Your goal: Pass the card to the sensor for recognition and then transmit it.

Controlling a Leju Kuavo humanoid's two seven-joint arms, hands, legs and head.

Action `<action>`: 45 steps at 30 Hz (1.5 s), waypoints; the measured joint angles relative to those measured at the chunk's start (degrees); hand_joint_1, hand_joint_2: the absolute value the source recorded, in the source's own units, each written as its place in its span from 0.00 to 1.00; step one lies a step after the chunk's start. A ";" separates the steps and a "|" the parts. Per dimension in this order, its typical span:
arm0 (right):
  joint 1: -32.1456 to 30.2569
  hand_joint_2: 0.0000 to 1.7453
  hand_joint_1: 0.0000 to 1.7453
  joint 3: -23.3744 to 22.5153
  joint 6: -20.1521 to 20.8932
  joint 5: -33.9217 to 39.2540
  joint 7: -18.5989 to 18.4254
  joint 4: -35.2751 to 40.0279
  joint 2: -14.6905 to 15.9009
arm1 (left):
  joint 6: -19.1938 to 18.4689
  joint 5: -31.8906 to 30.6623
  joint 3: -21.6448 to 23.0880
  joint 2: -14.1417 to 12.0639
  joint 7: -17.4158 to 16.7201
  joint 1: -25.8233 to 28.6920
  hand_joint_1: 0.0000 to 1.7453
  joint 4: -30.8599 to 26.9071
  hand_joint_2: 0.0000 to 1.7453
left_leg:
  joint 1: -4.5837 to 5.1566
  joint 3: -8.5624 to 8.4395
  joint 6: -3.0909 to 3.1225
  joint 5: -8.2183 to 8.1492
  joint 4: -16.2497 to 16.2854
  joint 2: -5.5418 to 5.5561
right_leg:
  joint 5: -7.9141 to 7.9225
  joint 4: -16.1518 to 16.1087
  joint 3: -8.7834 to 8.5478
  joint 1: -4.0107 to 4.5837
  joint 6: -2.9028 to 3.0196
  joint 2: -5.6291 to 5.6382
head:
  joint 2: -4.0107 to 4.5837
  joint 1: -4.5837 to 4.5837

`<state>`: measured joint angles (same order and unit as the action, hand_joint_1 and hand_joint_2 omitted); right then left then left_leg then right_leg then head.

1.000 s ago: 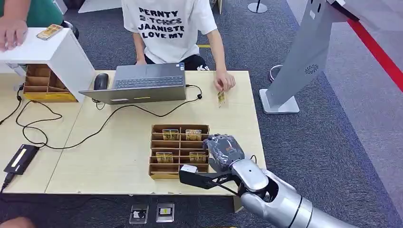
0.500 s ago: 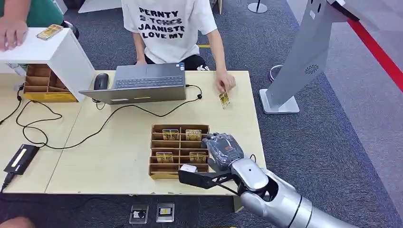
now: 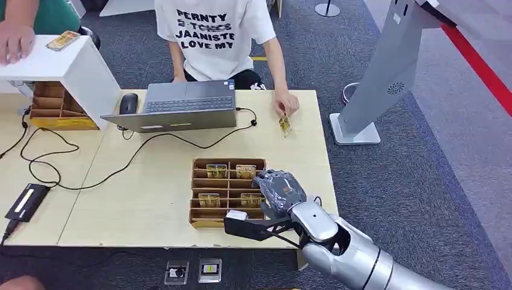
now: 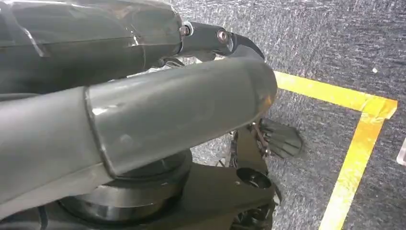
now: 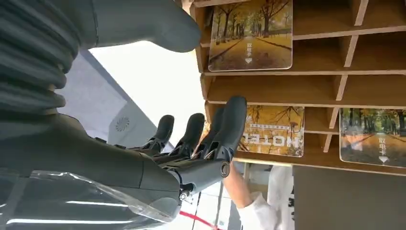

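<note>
A brown slotted card rack stands on the table with several yellow tree-print cards upright in its slots. My right hand hovers at the rack's right side. In the right wrist view its dark fingers are stretched out and apart, with the tips at the edge of a card marked HOTEL; nothing is held. A person across the table pinches another card above the tabletop. The grey sensor kiosk stands on the floor to the right. My left hand hangs over the carpet, its fingers unclear.
A laptop, a mouse and trailing black cables lie across the back and left of the table. A white box with a card on top, and a person's hand on it, stands at the back left. A black device lies near the left edge.
My right hand has crept a little left and forward, closer over the rack. The person's card has shifted slightly.
</note>
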<state>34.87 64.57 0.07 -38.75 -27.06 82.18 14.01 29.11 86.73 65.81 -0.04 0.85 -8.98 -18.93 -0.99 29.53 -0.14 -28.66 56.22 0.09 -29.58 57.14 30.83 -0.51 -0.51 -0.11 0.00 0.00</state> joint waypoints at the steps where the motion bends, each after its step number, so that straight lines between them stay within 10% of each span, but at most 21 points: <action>1: 0.00 1.00 0.43 0.00 0.00 0.02 0.07 -0.13 -0.15 | 0.00 -0.02 0.02 0.00 0.00 0.00 0.00 0.00 0.00 | 0.00 0.00 0.00 0.00 0.00 0.00 | 0.00 0.00 0.00 0.00 0.00 0.00 | 0.00 0.00; 45: 1.02 1.00 0.44 -1.00 0.20 0.92 1.27 -5.57 -2.12 | -0.17 -2.62 0.90 0.46 -0.11 -0.75 0.00 0.07 0.00 | 0.00 0.00 0.00 0.00 0.00 0.00 | 0.00 0.00 0.00 0.00 0.00 -0.01 | 0.00 0.00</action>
<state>35.89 63.56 0.26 -37.83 -25.79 76.61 11.89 28.94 84.11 66.71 0.42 0.74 -9.73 -18.86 -0.99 29.53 -0.14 -28.65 56.23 0.09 -29.58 57.15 30.83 -0.51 -0.51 -0.12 0.00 0.00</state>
